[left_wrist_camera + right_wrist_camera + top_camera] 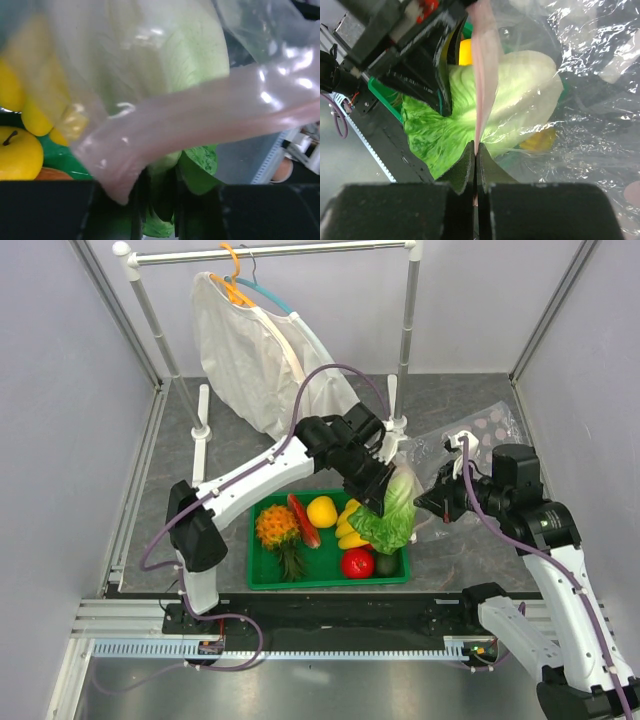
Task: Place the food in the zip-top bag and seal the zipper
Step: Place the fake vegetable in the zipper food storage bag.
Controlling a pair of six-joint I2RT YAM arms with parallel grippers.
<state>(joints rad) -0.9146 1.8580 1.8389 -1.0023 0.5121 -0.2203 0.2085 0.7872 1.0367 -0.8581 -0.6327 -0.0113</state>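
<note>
My left gripper [376, 492] is shut on the pale-green lettuce head [393, 516] and holds it above the right end of the green tray [262, 578]. In the left wrist view the lettuce [200, 165] sits between my fingers. My right gripper [430, 502] is shut on the zipper [484, 60], the pink strip of the zip-top bag [478, 436], and holds the mouth against the lettuce. The lettuce's pale end [525, 90] lies behind the clear plastic. The yellow fruit [322, 511] and the red tomato [357, 562] lie in the tray.
The tray also holds an orange pineapple [277, 527], a banana bunch [348, 526], a long red piece [304, 521] and a dark round piece [388, 565]. A white garment [250, 360] hangs on a rack [405, 330] at the back.
</note>
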